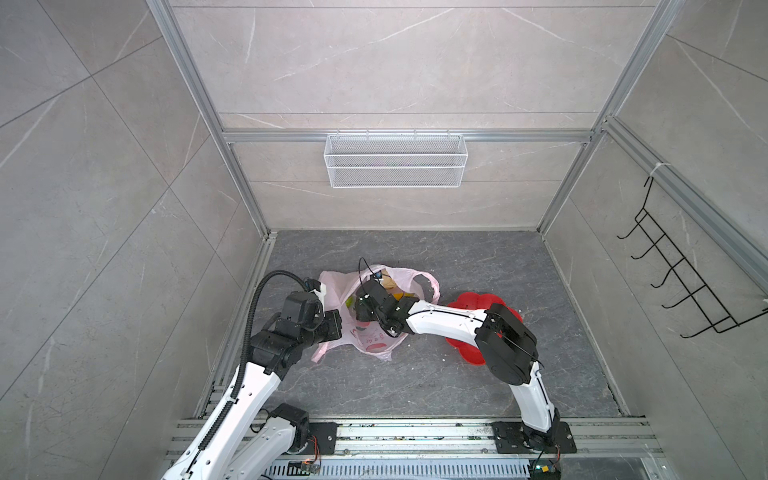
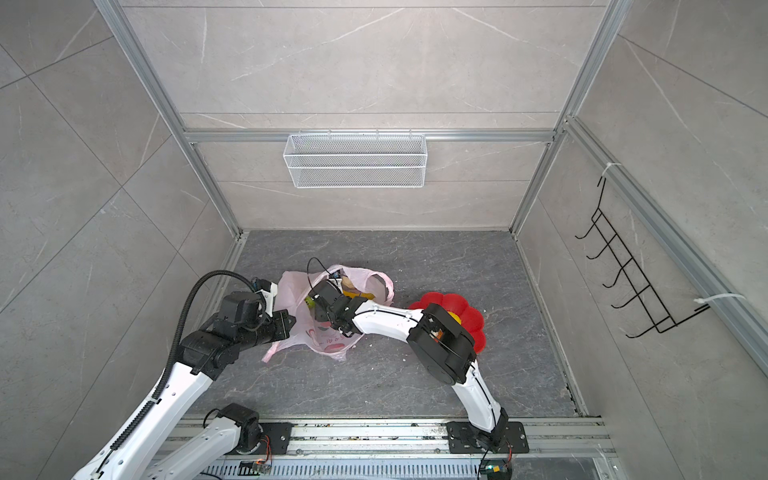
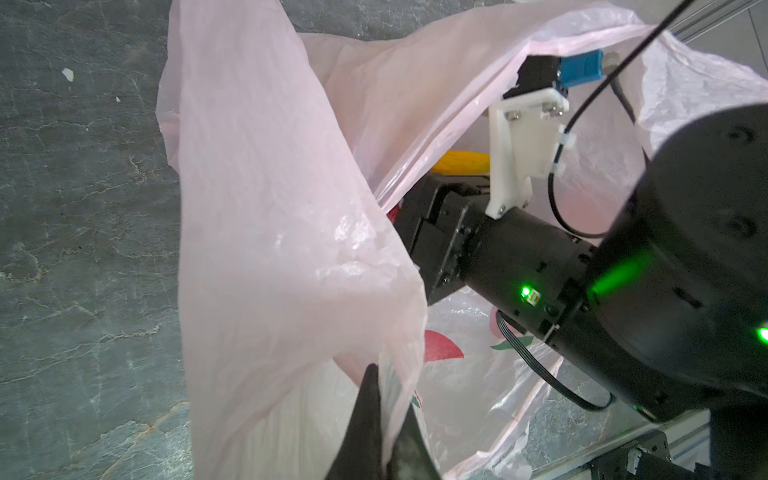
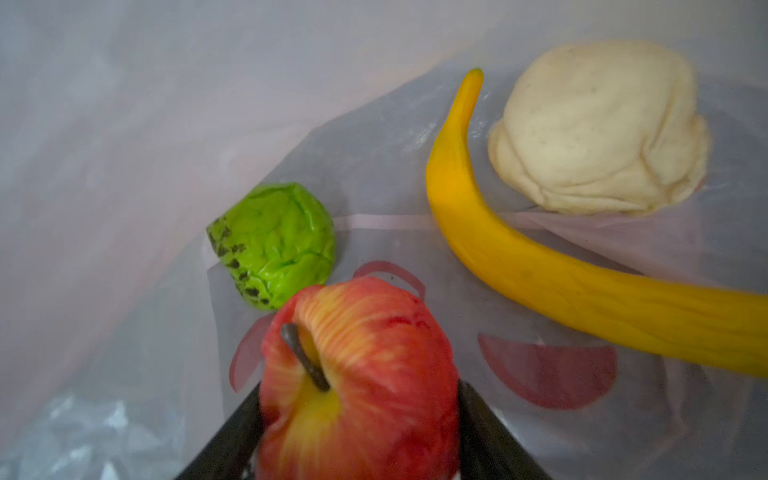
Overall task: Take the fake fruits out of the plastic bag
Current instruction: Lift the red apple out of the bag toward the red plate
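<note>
**Red fruit pinched inside the held-open bag**

Low in the middle of both top views, a thin, translucent pale-pink plastic bag point(image 1: 376, 343) printed with red fruit pictures lies on the dark grey stone-look surface point(image 1: 457, 382). The left claw point(image 3: 388, 411) is pressed together on a fold of film at the bag's rim and holds it raised. I take this as the way to keep the mouth gaping for the other arm.

The right claw point(image 4: 359, 399) is deep inside that mouth, its jaws pinching a red, yellow-streaked apple-shaped plastic fruit point(image 4: 374, 332) from both sides. A crinkled green ball point(image 4: 278, 245) lies just beside it on the bag's floor. A long yellow banana point(image 4: 519, 266) and a knobbly beige lump point(image 4: 598, 129) lie a little further off, so all four are inside.

Room is tight. The raised film hangs close against the right arm's wrist, and its camera bracket and cable could catch the rim on the way out. The surface is open below the bag and toward the upper right. A red flower-shaped dish point(image 1: 471, 302) sits just right of the bag, partly under the right arm.
</note>
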You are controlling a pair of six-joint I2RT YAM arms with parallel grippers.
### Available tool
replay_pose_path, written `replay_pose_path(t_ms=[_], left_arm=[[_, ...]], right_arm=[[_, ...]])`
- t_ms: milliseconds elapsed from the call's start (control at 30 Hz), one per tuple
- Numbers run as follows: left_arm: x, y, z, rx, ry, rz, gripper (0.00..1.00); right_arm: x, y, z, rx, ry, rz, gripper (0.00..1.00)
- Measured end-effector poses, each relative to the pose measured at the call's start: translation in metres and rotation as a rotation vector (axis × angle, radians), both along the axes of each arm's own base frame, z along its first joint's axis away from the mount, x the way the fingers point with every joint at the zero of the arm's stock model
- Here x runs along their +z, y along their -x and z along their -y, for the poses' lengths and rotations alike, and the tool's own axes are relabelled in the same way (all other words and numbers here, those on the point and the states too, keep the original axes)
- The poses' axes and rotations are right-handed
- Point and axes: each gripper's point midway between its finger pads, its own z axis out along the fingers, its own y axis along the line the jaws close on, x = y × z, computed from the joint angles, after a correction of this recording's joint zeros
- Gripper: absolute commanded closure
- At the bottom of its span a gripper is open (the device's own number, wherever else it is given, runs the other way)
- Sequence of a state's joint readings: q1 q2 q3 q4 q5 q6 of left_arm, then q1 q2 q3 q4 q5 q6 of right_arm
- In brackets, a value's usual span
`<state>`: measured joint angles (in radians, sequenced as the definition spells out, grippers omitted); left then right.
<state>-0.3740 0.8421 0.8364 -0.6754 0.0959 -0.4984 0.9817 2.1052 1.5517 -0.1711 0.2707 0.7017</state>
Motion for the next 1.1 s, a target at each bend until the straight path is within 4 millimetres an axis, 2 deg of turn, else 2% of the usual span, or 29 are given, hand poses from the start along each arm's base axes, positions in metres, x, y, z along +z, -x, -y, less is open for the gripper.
replay_pose_path(t_ms=[333,700,800,1100], left_arm=[[0.001,-0.012,0.002,0.028,0.012,0.012,0.99],[0.005,-0.017,0.004,0.032,0.024,0.034,0.99],[0.005,-0.017,0.004,0.032,0.024,0.033,0.99],[0.001,-0.021,0.005,0.031,0.019,0.022,0.99]], right_arm=[[0.024,0.033,0.010,0.088,0.037,0.007,0.65],[0.056,0.052,0.015,0.156,0.047,0.034,0.66],[0.077,0.055,0.023,0.166,0.043,0.059,0.66],[0.161,0.066,0.059,0.164,0.013,0.186,0.66]])
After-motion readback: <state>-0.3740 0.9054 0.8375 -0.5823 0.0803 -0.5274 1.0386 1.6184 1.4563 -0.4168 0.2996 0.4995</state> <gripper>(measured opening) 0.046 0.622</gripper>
